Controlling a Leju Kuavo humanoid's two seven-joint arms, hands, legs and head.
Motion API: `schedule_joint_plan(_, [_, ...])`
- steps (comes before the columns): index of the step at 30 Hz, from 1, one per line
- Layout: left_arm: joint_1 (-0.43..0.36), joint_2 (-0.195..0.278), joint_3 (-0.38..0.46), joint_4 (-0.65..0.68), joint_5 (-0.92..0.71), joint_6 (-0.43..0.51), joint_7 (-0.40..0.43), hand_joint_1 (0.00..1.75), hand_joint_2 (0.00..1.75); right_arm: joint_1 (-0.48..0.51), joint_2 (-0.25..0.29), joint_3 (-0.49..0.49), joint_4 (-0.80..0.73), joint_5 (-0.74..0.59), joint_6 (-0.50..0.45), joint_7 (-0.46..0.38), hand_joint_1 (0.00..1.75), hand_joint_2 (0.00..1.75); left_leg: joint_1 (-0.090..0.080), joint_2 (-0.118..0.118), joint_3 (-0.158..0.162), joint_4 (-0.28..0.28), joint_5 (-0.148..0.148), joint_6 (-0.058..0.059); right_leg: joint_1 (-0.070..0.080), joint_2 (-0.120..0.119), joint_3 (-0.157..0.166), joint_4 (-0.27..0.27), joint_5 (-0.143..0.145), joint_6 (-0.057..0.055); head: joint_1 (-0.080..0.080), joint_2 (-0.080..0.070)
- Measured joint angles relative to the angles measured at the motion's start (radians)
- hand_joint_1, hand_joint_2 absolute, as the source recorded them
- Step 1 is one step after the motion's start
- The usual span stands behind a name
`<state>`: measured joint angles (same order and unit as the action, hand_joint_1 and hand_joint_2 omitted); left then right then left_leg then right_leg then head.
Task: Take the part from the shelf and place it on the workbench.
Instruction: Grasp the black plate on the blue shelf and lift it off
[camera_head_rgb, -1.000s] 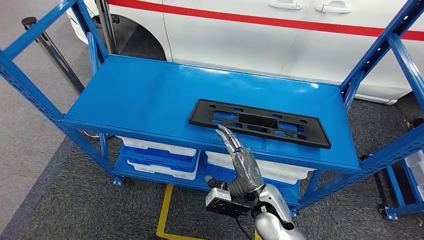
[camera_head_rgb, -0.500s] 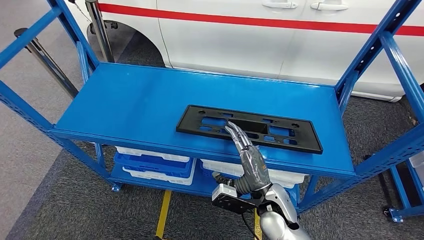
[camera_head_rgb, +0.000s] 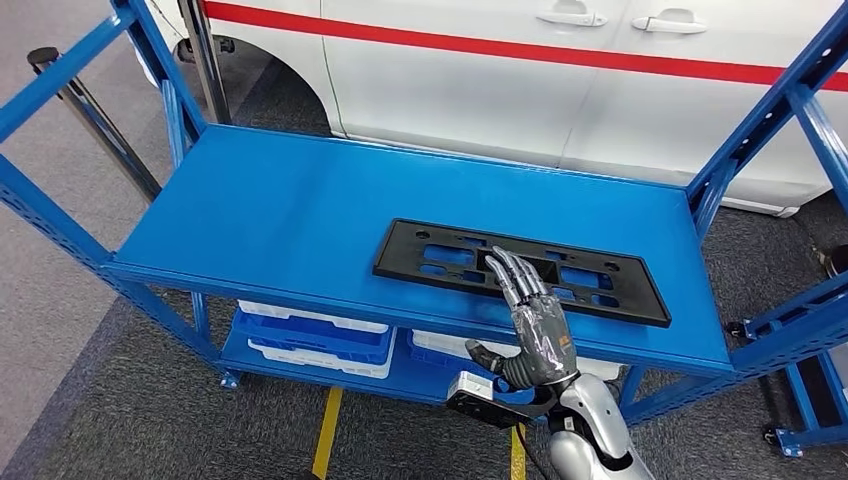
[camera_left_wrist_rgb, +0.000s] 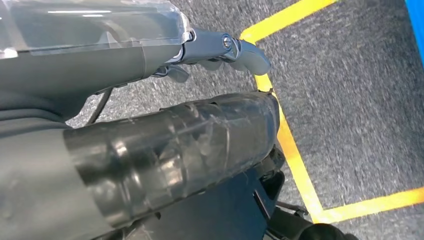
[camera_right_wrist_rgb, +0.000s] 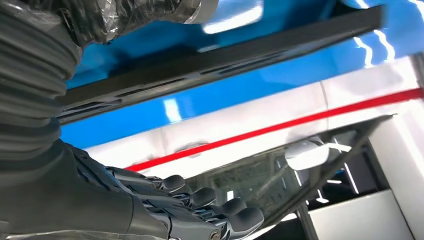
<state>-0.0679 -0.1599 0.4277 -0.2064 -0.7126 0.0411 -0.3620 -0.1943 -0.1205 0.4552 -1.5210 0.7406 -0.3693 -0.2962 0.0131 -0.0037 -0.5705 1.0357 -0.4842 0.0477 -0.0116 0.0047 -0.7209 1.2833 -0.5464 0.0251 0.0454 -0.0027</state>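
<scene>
I see a white car with a red side stripe (camera_head_rgb: 560, 80) filling the background behind the blue metal shelf rack (camera_head_rgb: 300, 215). On the rack's top deck lies the flat black plastic frame-shaped part with cut-out slots (camera_head_rgb: 440, 258), sitting toward my right half of the deck and close to its front edge. On the lower level of the rack rest white and blue plastic trays (camera_head_rgb: 315, 330). Yellow floor tape (camera_head_rgb: 330, 435) runs across the dark carpet in front. My right hand (camera_head_rgb: 530, 320) reaches over the front edge, fingers (camera_head_rgb: 512, 272) stretched out straight and slightly apart above the part's middle; I cannot tell if they touch it. My left hand (camera_left_wrist_rgb: 150, 150) hangs over the carpet; I cannot tell how its fingers lie
</scene>
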Motion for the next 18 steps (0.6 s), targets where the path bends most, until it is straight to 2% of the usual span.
schedule_joint_plan(1, [0.0, 0.0, 0.0, 0.0, 0.0, 0.0, 0.0, 0.0, 0.0, 0.0, -0.006, -0.002, 0.0, 0.003, 0.0, 0.002, 0.0, 1.75, 0.0, -0.001, 0.008, 0.0, -0.005, -0.002, 0.0, 0.0, 0.025, -0.065, 0.046, -0.004, 0.0, 0.0])
schedule_joint_plan(2, [0.0, 0.0, 0.0, 0.0, -0.001, -0.001, 0.0, 0.0, 0.0, 0.0, -0.011, -0.004, 0.0, 0.005, 0.001, 0.003, 0.0, 1.75, -0.001, -0.001, 0.015, -0.001, -0.011, -0.005, 0.001, 0.0, 0.054, -0.13, 0.079, -0.008, 0.0, 0.0])
schedule_joint_plan(3, [0.0, -0.001, 0.001, 0.0, -0.002, -0.002, 0.0, 0.0, 0.0, 0.0, -0.015, -0.005, -0.001, 0.007, 0.001, 0.004, 0.0, 1.75, -0.002, -0.001, 0.02, -0.001, -0.015, -0.01, 0.004, 0.0, 0.08, -0.187, 0.098, -0.012, 0.0, 0.0])
schedule_joint_plan(4, [-0.001, -0.001, 0.001, 0.0, -0.002, -0.004, -0.001, 0.0, 0.0, 0.001, -0.019, -0.007, -0.003, 0.01, 0.002, 0.006, 0.0, 1.75, -0.003, -0.001, 0.022, -0.002, -0.018, -0.015, 0.007, 0.0, 0.095, -0.22, 0.104, -0.015, 0.0, 0.0])
schedule_joint_plan(6, [-0.003, -0.001, 0.003, 0.0, -0.002, -0.007, -0.002, 0.0, 0.0, 0.003, -0.023, -0.009, -0.005, 0.012, 0.003, 0.009, 0.0, 1.75, -0.004, -0.001, 0.024, -0.006, -0.021, -0.027, 0.011, 0.001, 0.103, -0.238, 0.095, -0.021, 0.0, 0.0])
schedule_joint_plan(8, [-0.005, -0.001, 0.005, 0.0, -0.003, -0.009, -0.003, 0.0, 0.0, 0.007, -0.028, -0.011, -0.007, 0.013, 0.003, 0.012, 0.0, 1.75, -0.004, 0.001, 0.025, 0.0, -0.032, -0.037, 0.005, 0.001, 0.111, -0.247, 0.095, -0.029, 0.0, 0.0])
schedule_joint_plan(10, [-0.005, -0.001, 0.005, 0.0, -0.003, -0.011, -0.003, 0.0, 0.0, 0.009, -0.032, -0.015, -0.008, 0.013, 0.004, 0.014, 0.0, 1.75, -0.003, 0.001, -0.008, 0.074, -0.073, -0.043, 0.001, -0.001, 0.122, -0.257, 0.094, -0.041, -0.001, 0.0])
schedule_joint_plan(12, [-0.003, -0.001, 0.005, 0.0, -0.004, -0.012, -0.003, 0.0, 0.0, 0.012, -0.034, -0.017, -0.008, 0.014, 0.008, 0.018, 0.0, 1.75, -0.003, 0.001, -0.081, 0.209, -0.126, -0.045, 0.003, -0.003, 0.128, -0.258, 0.088, -0.05, -0.001, 0.0])
schedule_joint_plan(13, [-0.002, -0.001, 0.005, 0.0, -0.004, -0.012, -0.003, 0.0, 0.0, 0.015, -0.035, -0.018, -0.008, 0.015, 0.013, 0.021, 0.0, 1.75, -0.003, 0.001, -0.114, 0.261, -0.136, -0.046, 0.005, -0.003, 0.131, -0.258, 0.086, -0.052, -0.001, 0.0])
schedule_joint_plan(14, [-0.001, -0.001, 0.005, 0.0, -0.005, -0.012, -0.003, 0.0, 0.0, 0.018, -0.037, -0.019, -0.008, 0.016, 0.017, 0.023, 0.0, 1.75, -0.003, 0.001, -0.131, 0.28, -0.126, -0.046, 0.006, -0.002, 0.135, -0.258, 0.082, -0.052, -0.001, 0.0])
schedule_joint_plan(15, [0.0, 0.0, 0.006, 0.0, -0.006, -0.012, -0.003, 0.0, 0.0, 0.02, -0.04, -0.02, -0.008, 0.017, 0.021, 0.025, 0.0, 1.75, -0.003, 0.001, -0.127, 0.256, -0.096, -0.045, 0.006, -0.001, 0.141, -0.258, 0.078, -0.052, -0.001, 0.0])
schedule_joint_plan(17, [0.002, 0.0, 0.006, 0.0, -0.008, -0.011, -0.003, 0.0, 0.0, 0.023, -0.044, -0.024, -0.008, 0.019, 0.023, 0.026, 0.0, 1.75, -0.004, 0.001, -0.077, 0.127, -0.01, -0.037, 0.008, 0.001, 0.156, -0.257, 0.068, -0.048, -0.001, 0.0])
schedule_joint_plan(18, [0.001, 0.001, 0.007, 0.0, -0.01, -0.011, -0.003, 0.0, 0.0, 0.023, -0.046, -0.025, -0.008, 0.019, 0.023, 0.027, 0.0, 1.75, -0.005, 0.001, -0.05, 0.063, 0.017, -0.032, 0.01, 0.002, 0.16, -0.255, 0.063, -0.045, 0.0, 0.0])
